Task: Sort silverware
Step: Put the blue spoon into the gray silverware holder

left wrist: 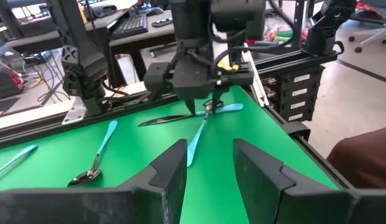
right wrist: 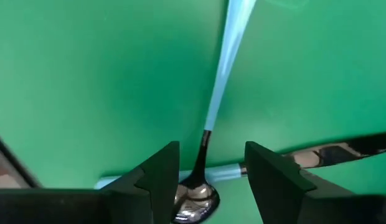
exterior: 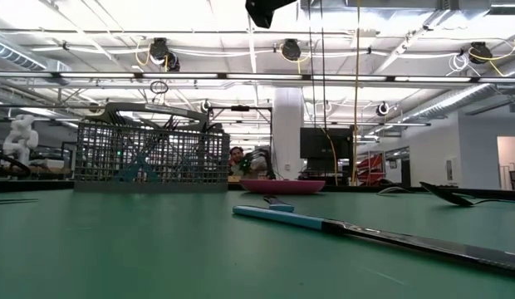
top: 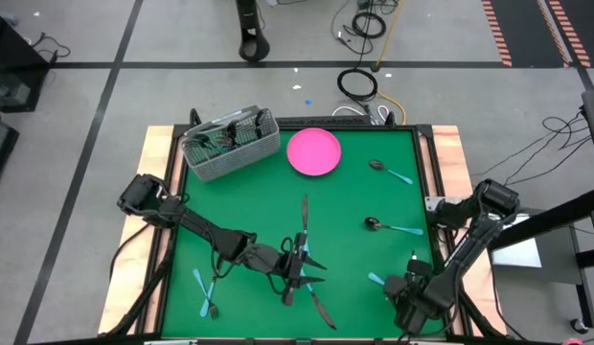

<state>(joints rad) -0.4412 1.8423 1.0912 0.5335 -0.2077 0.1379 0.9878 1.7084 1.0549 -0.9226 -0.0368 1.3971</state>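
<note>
Silverware lies scattered on the green mat. My right gripper (top: 410, 287) (right wrist: 211, 149) points down near the front right corner, open. Its fingers stand on either side of the dark neck of a blue-handled spoon (right wrist: 225, 74), whose bowl (right wrist: 196, 196) lies on the mat. A second blue handle (right wrist: 112, 181) crosses beside that bowl. My left gripper (top: 299, 261) (left wrist: 210, 146) hovers open and nearly level near the front middle, with nothing between its fingers. It faces the right gripper (left wrist: 202, 106). A blue-handled piece (left wrist: 194, 143) lies just ahead of it.
A grey wire-mesh basket (top: 230, 144) holding several pieces stands at the back left, with a pink plate (top: 313, 151) beside it. Two blue-handled spoons (top: 388, 172) (top: 393, 227) lie at the right. A fork (top: 206, 292) lies front left. Knives (top: 304, 216) (top: 321, 307) lie near the middle.
</note>
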